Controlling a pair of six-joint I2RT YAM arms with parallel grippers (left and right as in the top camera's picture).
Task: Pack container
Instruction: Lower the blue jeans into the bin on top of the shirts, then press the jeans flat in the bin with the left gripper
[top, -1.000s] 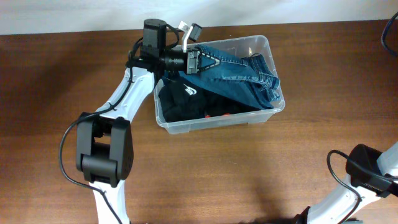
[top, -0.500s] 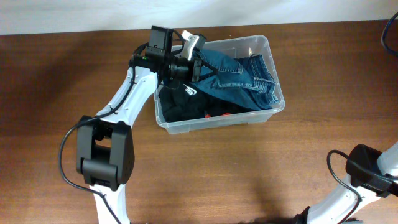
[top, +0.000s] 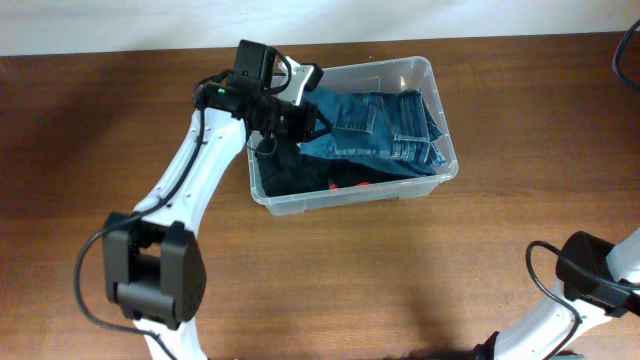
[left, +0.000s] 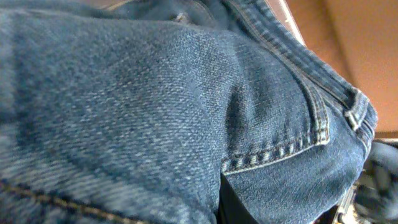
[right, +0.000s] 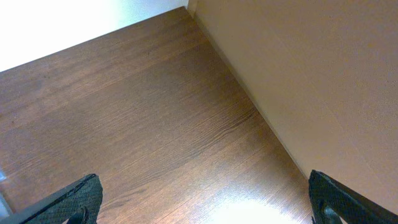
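Observation:
The container (top: 446, 172), a clear plastic bin, stands at the back middle of the wooden table. Folded blue jeans (top: 385, 130) lie across its top, over a black garment (top: 288, 170) with a white logo. A small red item (top: 366, 185) shows near the front wall. My left gripper (top: 305, 114) is over the bin's left end, shut on the left edge of the jeans. In the left wrist view denim (left: 155, 106) fills the frame and hides the fingers. My right gripper (right: 208, 208) hovers open above bare table with nothing between its fingers.
The right arm's base (top: 590, 272) sits at the table's front right corner. A light wall (right: 311, 74) meets the table edge to the right of the right gripper. A dark cable (top: 625, 60) hangs at the far right.
My left gripper has turned and drawn back to the left over the bin's left end, pulling the jeans with it; they now lie flatter across the container. The right arm has not moved.

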